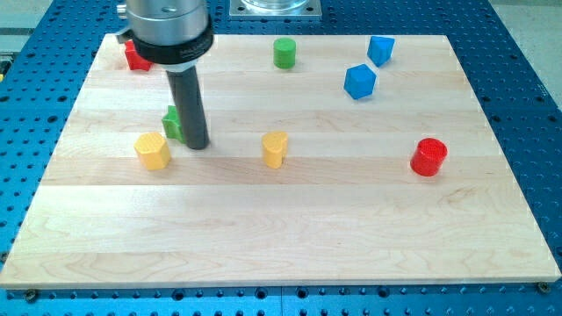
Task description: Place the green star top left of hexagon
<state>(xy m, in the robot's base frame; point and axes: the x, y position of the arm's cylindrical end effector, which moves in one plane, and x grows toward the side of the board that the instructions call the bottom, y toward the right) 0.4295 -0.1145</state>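
The green star (172,124) lies at the board's left-middle, partly hidden behind my rod. My tip (196,145) touches the board right against the star's right side. The yellow hexagon (153,151) sits just below and to the left of the star, close to it, and to the left of my tip.
A yellow block (275,148) sits mid-board. A green cylinder (284,53) is at the top centre. Two blue blocks (380,49) (359,82) are at the top right. A red cylinder (428,157) is at the right. A red block (136,56) is at the top left, partly hidden by the arm.
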